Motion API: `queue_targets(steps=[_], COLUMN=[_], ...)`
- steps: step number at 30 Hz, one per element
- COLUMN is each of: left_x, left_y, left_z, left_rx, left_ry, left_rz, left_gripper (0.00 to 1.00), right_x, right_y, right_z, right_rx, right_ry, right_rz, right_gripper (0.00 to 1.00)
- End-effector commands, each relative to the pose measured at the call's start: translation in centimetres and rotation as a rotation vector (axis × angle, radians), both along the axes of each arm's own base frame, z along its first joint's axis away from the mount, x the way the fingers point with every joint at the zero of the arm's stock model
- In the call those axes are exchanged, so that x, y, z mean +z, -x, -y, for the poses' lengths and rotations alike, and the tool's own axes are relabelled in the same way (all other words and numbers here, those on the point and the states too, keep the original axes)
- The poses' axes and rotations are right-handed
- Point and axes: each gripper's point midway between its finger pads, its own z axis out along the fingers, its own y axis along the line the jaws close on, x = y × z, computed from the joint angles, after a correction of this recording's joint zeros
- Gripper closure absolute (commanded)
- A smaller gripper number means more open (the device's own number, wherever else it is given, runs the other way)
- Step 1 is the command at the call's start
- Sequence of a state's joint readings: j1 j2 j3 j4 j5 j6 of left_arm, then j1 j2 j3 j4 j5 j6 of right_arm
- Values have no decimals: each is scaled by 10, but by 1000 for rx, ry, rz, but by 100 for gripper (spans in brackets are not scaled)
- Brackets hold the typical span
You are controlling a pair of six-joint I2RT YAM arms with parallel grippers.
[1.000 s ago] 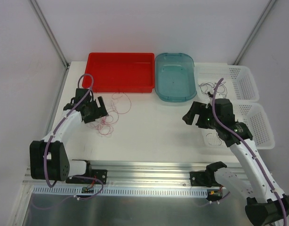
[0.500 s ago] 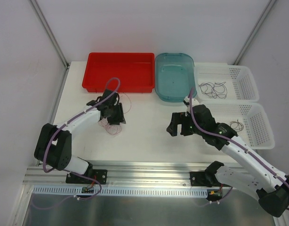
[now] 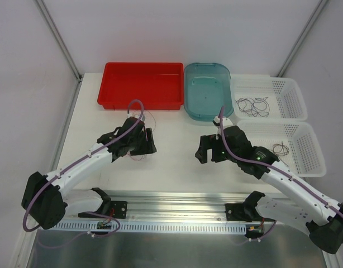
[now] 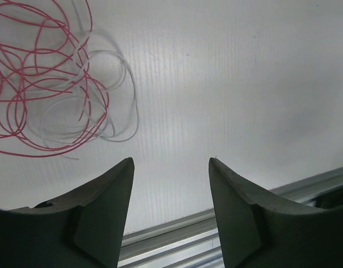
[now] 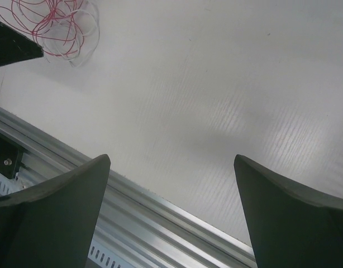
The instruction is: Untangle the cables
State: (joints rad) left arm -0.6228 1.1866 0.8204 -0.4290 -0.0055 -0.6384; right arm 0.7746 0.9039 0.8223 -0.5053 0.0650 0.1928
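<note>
— So, where is the left gripper [image 3: 142, 143]?
— Low over the table [image 3: 177, 128], jaws apart, nothing between them. The red and white cables [image 4: 48, 84] lie tangled on the table ahead of its fingertips, off to one side, untouched.
— And further right?
— The right gripper [image 3: 208, 149] hangs near the table's middle, jaws spread wide, empty.
— Any black strands?
— Yes. A black bunch [image 3: 252, 104] lies in the far white basket [image 3: 291, 84], and a small black loop [image 3: 281, 148] in the near basket [image 3: 314, 156].
</note>
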Motion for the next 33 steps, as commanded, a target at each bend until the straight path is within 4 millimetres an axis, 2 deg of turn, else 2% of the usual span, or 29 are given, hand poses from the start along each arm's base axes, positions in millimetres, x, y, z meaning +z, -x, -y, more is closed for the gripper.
queue_targets(steps=[1,5,10,14,15,19,29,31,33], left_x=[-3,-13,-24,-37,-39,-62,-86,-89,-86], left_y=[-4,-7,-17,-23,-24,-19,-4,-2,-2], left_z=[-17,-13,2,5,4,-3,2,2,4], left_rx=[74,59,-21,-57,-66,-91,-166,-174,-173], left_ry=[-68,-115,-238,-328,-345,-426,-428,-427,-417], left_rz=[44,28,40,24,23,-39,-141,-154,-149], left_gripper=[44,45,50,64,64,67,70,74,88], right_x=[11,7,3,1,1,0,-1,0,0], right_y=[-8,-6,-3,0,1,4,6,5,6], right_z=[-5,-5,0,5,6,12,16,17,17], right_rx=[0,0,-5,-11,-12,-20,-26,-31,-30], right_ry=[-8,-4,14,24,24,30,38,36,36], right_rz=[46,40,42,39,41,45,44,44,42], right_gripper=[2,2,2,2,2,2,2,2,2])
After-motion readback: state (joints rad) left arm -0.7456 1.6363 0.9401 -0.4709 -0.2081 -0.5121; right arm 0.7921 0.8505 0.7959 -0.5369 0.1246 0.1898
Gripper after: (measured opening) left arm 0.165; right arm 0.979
